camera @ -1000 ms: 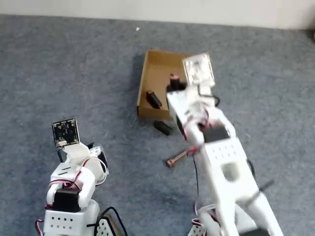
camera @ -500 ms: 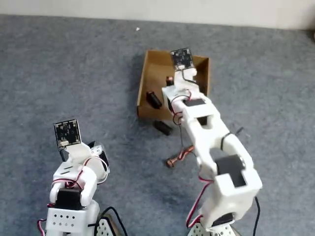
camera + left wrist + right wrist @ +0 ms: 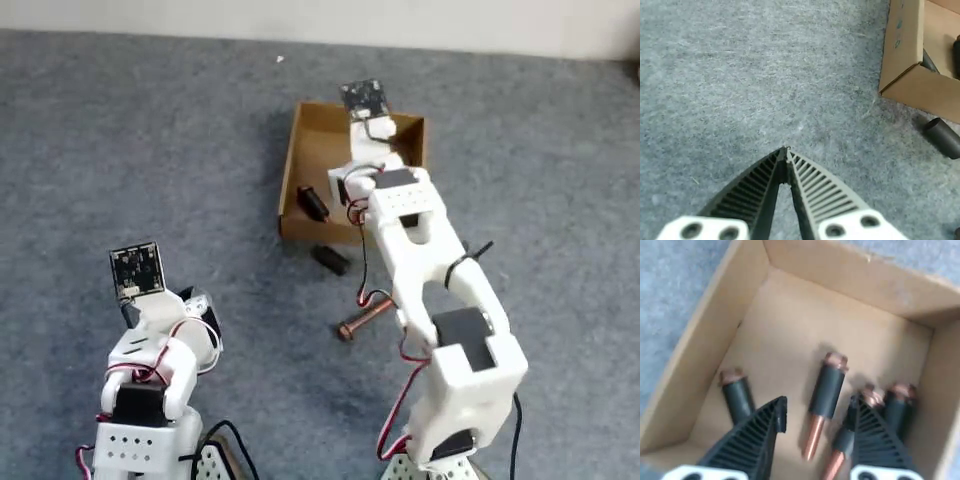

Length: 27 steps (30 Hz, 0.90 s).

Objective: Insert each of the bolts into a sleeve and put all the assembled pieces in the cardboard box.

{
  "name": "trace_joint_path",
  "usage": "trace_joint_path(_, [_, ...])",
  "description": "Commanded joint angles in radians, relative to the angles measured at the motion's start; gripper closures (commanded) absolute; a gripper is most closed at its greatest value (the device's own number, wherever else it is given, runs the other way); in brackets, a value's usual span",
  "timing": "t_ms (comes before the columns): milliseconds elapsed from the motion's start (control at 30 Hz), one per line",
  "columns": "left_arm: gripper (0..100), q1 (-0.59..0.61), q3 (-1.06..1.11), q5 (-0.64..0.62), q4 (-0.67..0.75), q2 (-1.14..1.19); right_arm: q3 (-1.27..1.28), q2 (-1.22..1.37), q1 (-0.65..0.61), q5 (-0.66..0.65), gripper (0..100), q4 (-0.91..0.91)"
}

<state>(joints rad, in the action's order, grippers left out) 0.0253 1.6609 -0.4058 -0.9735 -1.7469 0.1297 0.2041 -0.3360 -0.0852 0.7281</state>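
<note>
The cardboard box (image 3: 300, 150) stands at the back centre, and my right arm (image 3: 405, 215) stretches over it. In the right wrist view my right gripper (image 3: 819, 402) is open just above the box floor (image 3: 785, 325). An assembled piece (image 3: 826, 385), a copper bolt in a black sleeve, lies between the fingers. Another piece (image 3: 738, 395) lies to one side and two more (image 3: 897, 407) to the other. A loose bolt (image 3: 365, 318) and a loose black sleeve (image 3: 330, 260) lie on the carpet in front of the box. My left gripper (image 3: 785, 152) is shut and empty, low over the carpet.
Grey carpet (image 3: 150, 150) covers the whole table. My left arm (image 3: 160, 345) stays at the near left, well away from the box. The box corner (image 3: 905, 80) and the loose sleeve (image 3: 944, 137) lie ahead of the left gripper.
My right arm has stretched farther over the box and lowered its gripper inside. The loose bolt, the loose sleeve and my left arm have stayed put.
</note>
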Motion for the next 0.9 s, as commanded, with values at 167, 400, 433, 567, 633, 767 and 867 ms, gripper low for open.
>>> trace_joint_path(167, [99, 0.01, -0.004, 0.015, 0.023, -0.007, -0.061, -0.252, -0.077, -0.133, 82.1, 0.433])
trace_joint_path(400, [99, 0.01, -0.004, 0.015, 0.023, -0.007, -0.061, -0.183, -0.194, -0.235, 82.1, 0.564])
trace_joint_path(433, [99, 0.01, -0.004, 0.015, 0.023, -0.007, -0.065, -0.154, -0.199, -0.25, 82.1, 0.562])
trace_joint_path(567, [99, 0.01, -0.004, 0.015, 0.021, -0.007, -0.073, -0.018, -0.193, -0.27, 82.1, 0.561])
trace_joint_path(633, [99, 0.01, -0.004, 0.015, 0.021, -0.007, -0.105, 0.035, -0.193, -0.296, 82.1, 0.533])
trace_joint_path(767, [99, 0.01, -0.004, 0.015, 0.021, -0.007, -0.142, 0.111, -0.193, -0.307, 82.1, 0.483])
trace_joint_path(867, [99, 0.01, -0.004, 0.015, 0.021, -0.007, -0.151, 0.156, -0.186, -0.307, 82.1, 0.441])
